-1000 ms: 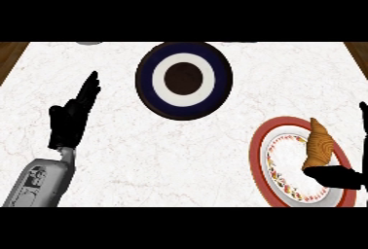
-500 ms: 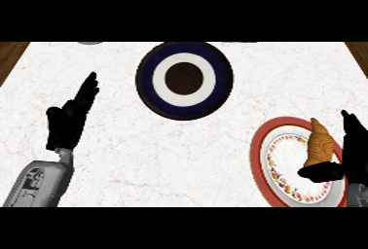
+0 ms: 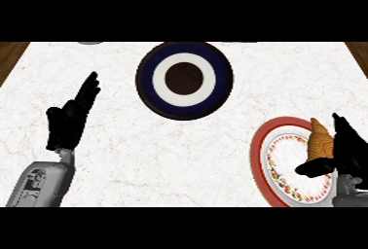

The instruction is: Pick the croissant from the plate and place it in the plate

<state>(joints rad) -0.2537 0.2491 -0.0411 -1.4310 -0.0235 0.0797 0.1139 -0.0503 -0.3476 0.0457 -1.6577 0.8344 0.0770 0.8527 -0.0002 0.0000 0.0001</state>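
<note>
A golden-brown croissant (image 3: 320, 138) lies on the right part of a red-rimmed plate (image 3: 257, 156) with a patterned white centre, at the counter's lower right. My right hand (image 3: 352, 154) stands just right of the croissant, its fingers straight along the croissant's right side. Its thumb (image 3: 313, 169) reaches left at the croissant's near end. The hand is open, its fingers not curled round the croissant. A dark blue plate (image 3: 149, 82) with a white ring and dark centre sits at the top middle. My left hand (image 3: 68, 124) rests open at the left, fingers up.
The counter is white marble (image 3: 179, 160), with brown wooden edges at the far left and far right corners. A grey object pokes in at the top edge, left of the blue plate.
My right hand has come in from the right edge and moved up beside the croissant, thumb now at its near end. The croissant, both plates and the left hand have stayed put.
</note>
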